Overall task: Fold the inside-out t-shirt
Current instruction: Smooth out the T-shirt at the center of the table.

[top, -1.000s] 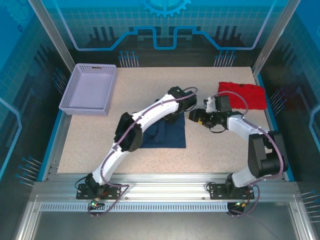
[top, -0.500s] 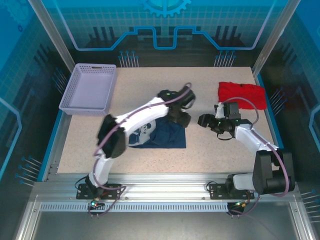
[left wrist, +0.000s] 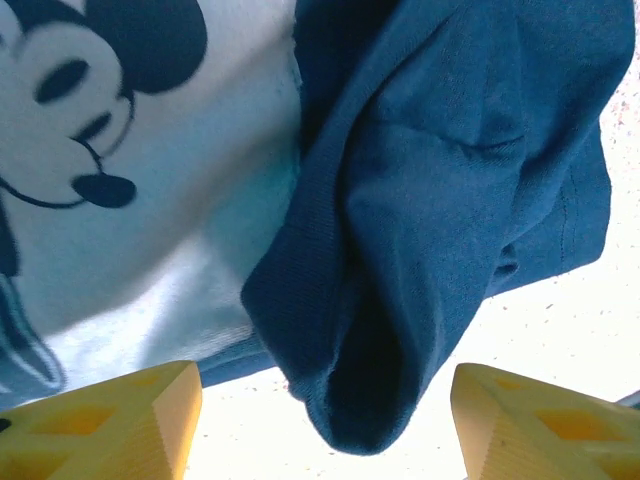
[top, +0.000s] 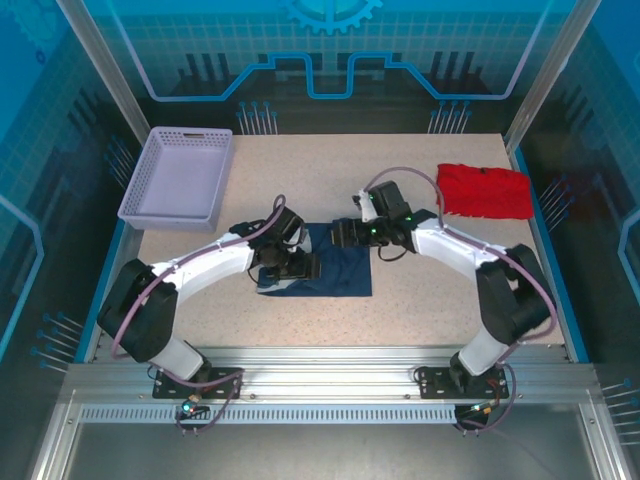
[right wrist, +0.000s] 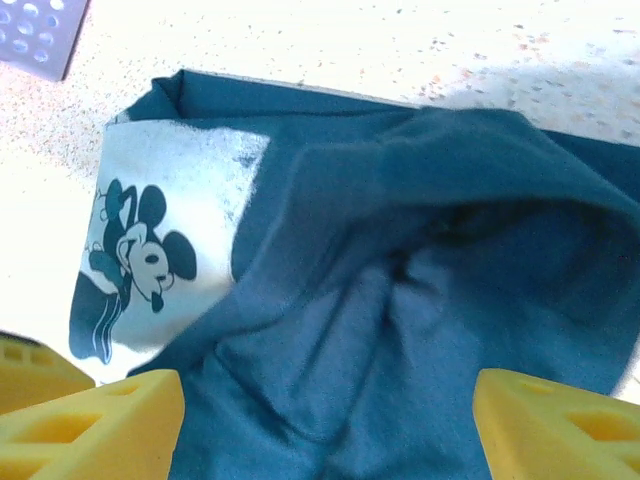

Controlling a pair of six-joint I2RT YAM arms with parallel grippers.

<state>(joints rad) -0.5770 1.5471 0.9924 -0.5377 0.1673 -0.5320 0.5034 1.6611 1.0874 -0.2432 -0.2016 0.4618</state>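
The table [top: 300, 180] is carrying everything. The basket [top: 178, 178] is sitting at far left. The t-shirt [top: 340, 272] is lying bunched and partly folded at mid-table, toward the near edge, between the two arms. A pale panel with a cartoon print [right wrist: 140, 250] is showing on its left part. The red garment [top: 485, 190] is lying folded at far right, well apart from the t-shirt.

The left gripper [top: 300, 266] is hovering over the t-shirt's left part, jaws standing wide, gripping nothing. The right gripper [top: 345, 232] is hanging at the t-shirt's far edge, jaws likewise spread wide, empty.
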